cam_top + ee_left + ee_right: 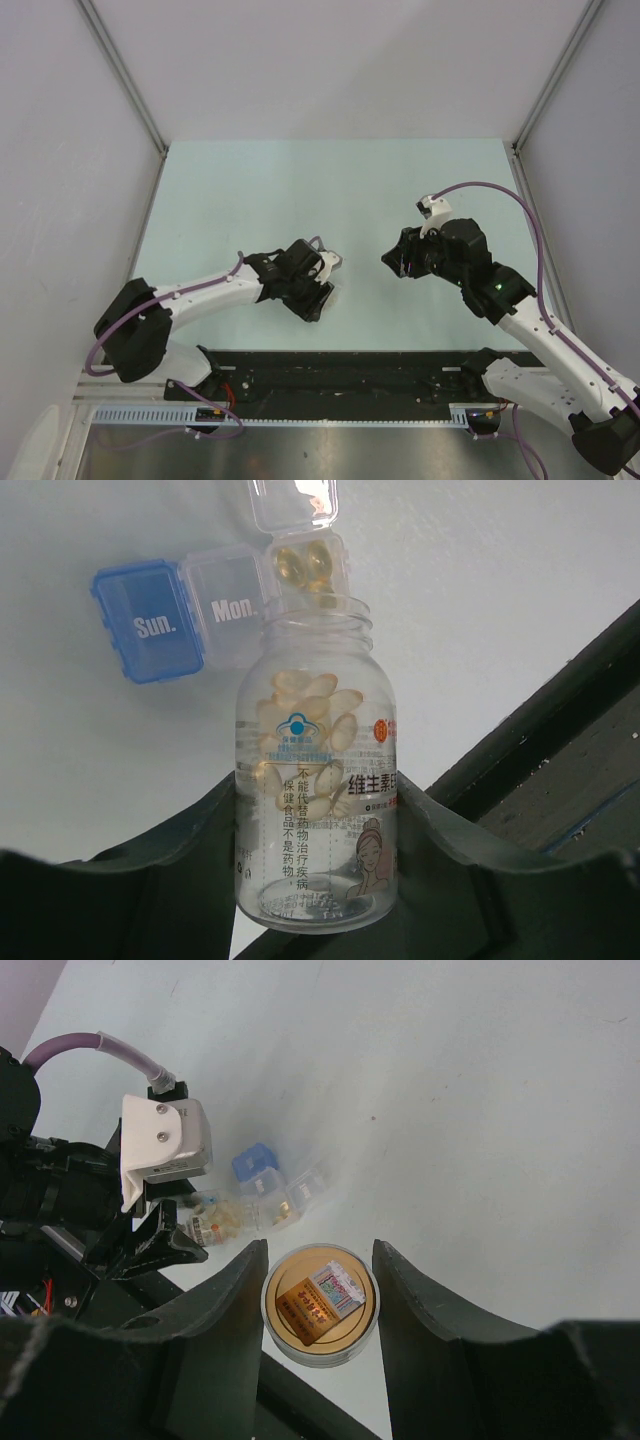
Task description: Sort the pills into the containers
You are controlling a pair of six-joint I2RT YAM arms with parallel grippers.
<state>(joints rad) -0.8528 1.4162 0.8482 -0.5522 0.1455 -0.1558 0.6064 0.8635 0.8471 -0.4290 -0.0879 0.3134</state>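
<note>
My left gripper (315, 815) (322, 285) is shut on a clear labelled bottle (315, 780) holding several pale orange-tan pills (310, 715). The bottle's open mouth points at a clear pill-box strip. Its open compartment (308, 565) holds a few pills and its lid (295, 502) is flipped up. Beside it are a clear "Mon." compartment (225, 605) and a blue "Sun." compartment (150, 620). My right gripper (320, 1258) (392, 262) is shut on a round gold-topped cap (320, 1305), held above the table. The strip (275, 1188) also shows blurred in the right wrist view.
The two grippers face each other a short gap apart over the pale table (330, 190). A black rail (340, 365) runs along the near edge, close to the left gripper. Grey walls (60, 150) close in the sides and back.
</note>
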